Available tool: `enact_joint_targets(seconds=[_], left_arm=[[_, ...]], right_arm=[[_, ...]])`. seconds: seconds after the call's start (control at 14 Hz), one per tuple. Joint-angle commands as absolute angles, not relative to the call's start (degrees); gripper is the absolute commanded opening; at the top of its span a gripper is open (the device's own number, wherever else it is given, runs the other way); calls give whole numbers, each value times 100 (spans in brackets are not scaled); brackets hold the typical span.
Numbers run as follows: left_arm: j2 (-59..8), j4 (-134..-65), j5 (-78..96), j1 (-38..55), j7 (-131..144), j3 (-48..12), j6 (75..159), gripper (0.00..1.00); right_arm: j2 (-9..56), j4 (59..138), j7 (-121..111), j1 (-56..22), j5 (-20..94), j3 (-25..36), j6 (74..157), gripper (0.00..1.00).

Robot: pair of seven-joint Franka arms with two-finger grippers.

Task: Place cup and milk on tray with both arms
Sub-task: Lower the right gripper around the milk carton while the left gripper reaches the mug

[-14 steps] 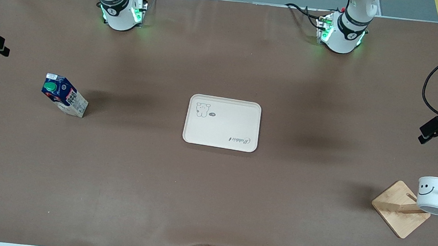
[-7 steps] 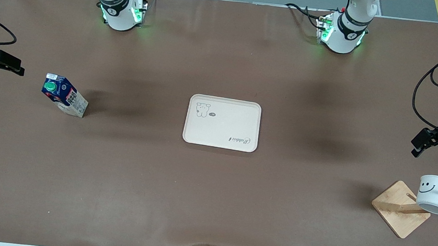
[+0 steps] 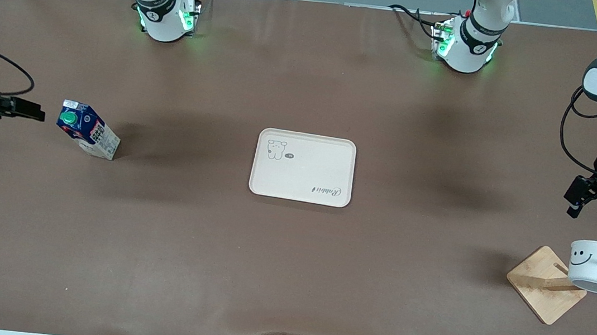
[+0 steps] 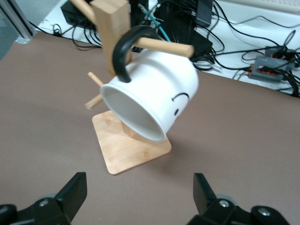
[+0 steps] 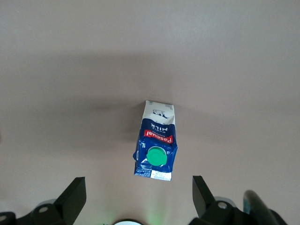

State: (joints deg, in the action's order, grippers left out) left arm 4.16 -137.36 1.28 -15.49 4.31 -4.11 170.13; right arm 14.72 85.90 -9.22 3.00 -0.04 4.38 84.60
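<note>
My left claw (image 3: 587,199) is spread wide, empty, above the bench (image 3: 286,278) near the cup (image 3: 593,266) hung on its wooden stand (image 3: 543,285). My right claw (image 3: 24,108), also wide apart and empty, is beside the milk (image 3: 88,130). Tray (image 3: 303,166) bare mid-bench.

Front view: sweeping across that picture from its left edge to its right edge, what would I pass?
right pincer → milk → tray → wooden stand → left pincer → cup

Right gripper (image 3: 38,110) at the front view's left edge, fingers spread, arm entering from the upper corner; left gripper (image 3: 592,196) at the right edge, pointing down, fingers apart
</note>
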Motion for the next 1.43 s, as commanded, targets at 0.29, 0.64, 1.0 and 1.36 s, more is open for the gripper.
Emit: enact_joint_targets(seconds=[0.29, 0.64, 1.0, 1.36], left_arm=[[-140, -14159, 220, -1679, 457, -448, 18666, 100], [-342, -14063, 202, -1679, 343, -448, 18984, 100], [-694, -13624, 141, -1600, 334, -492, 18984, 100], [-896, -13351, 141, -1591, 325, -633, 18984, 100]], right_arm=[[1548, 9200, -844, 519, 35, 387, 8585, 100], [626, 11106, -765, 475, -9, 378, 10175, 100], [519, 11469, -494, 484, -9, 378, 10266, 100], [457, 11707, -106, 448, -62, 369, 10283, 100]])
